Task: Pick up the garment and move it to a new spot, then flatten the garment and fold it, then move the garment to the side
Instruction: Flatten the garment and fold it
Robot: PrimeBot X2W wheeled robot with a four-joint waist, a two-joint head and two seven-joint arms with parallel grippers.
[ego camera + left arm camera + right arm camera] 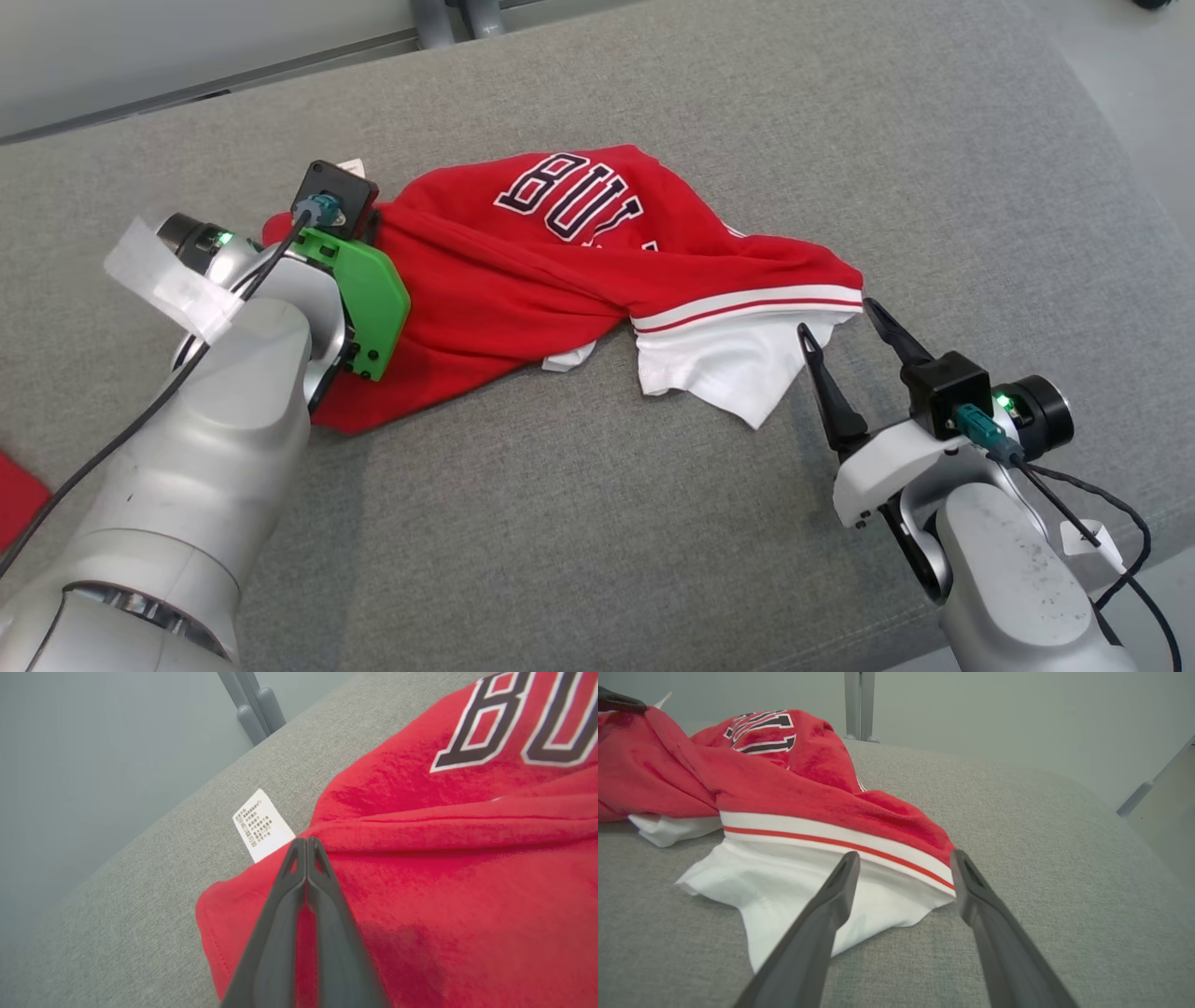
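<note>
Grey fabric covers the worktop [597, 541], where the red and white garment [523, 271] lies crumpled between our hands. Our left hand [306, 843] is pinched shut on a red fold beside the label [262, 823]. Our right hand [840, 320] gapes wide and empty, its fingertips right at the striped white hem.

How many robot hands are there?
2. The left hand is pinched shut on the red garment, by its white label. The right hand is open at the garment's white striped end. No others seem hidden.
</note>
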